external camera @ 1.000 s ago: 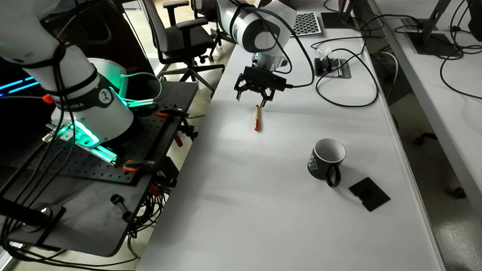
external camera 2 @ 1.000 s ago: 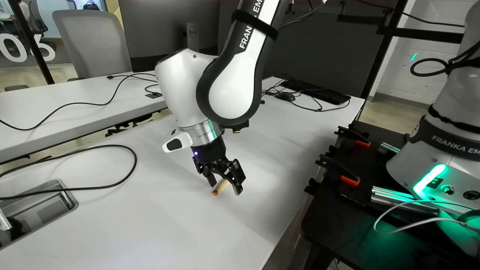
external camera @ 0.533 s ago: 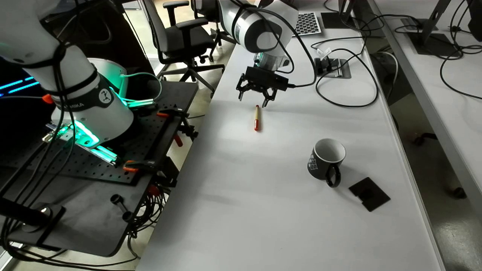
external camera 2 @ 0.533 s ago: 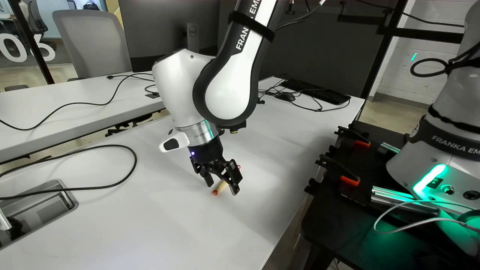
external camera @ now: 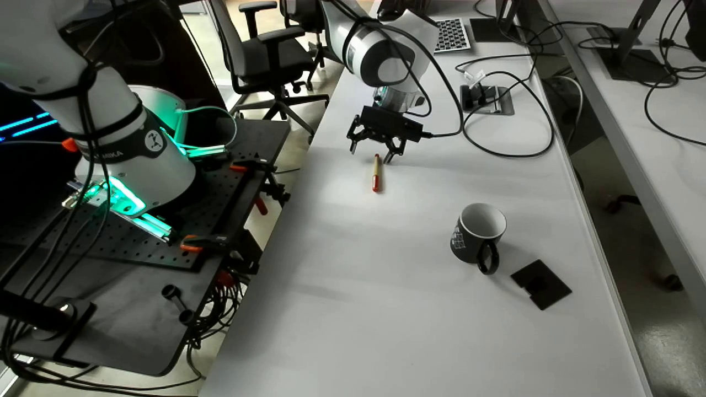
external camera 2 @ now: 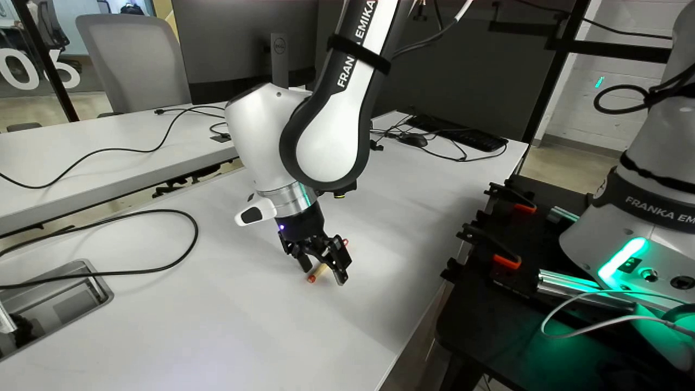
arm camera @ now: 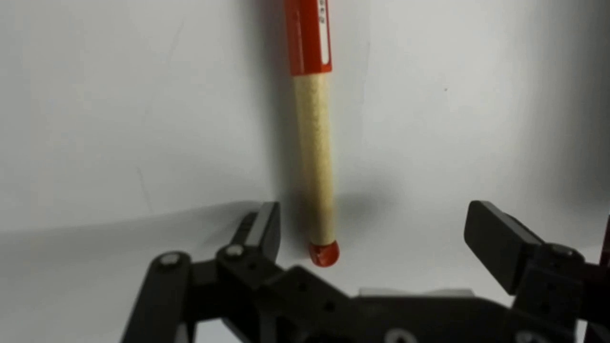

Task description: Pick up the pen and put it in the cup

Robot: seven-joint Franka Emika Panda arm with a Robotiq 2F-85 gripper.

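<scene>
On a pale bench (external camera: 331, 309), a short pen (external camera: 376, 173) is laid flat, its red part and its paler barrel both exposed to view. Over the paler barrel, the end effector (arm camera: 376, 228) is held with its jaws spread wide; in the wrist view the pen's small red tip is framed between them, with bench surface seen on either side, and it is set closer to one jaw than to the other. The jaws are held a little above the bench. Well apart from the pen, a black cup (external camera: 468, 251) is stood upright, its pale inside and side handle shown in an exterior view. Just beside the cup, a flat black pad (external camera: 543, 288) is laid. Farther off, a laptop keyboard (external camera: 452, 34) is partly hidden by the white arm (external camera 2: 336, 141), and in both exterior views a black cable (external camera: 513, 156) is seen looped on the bench
</scene>
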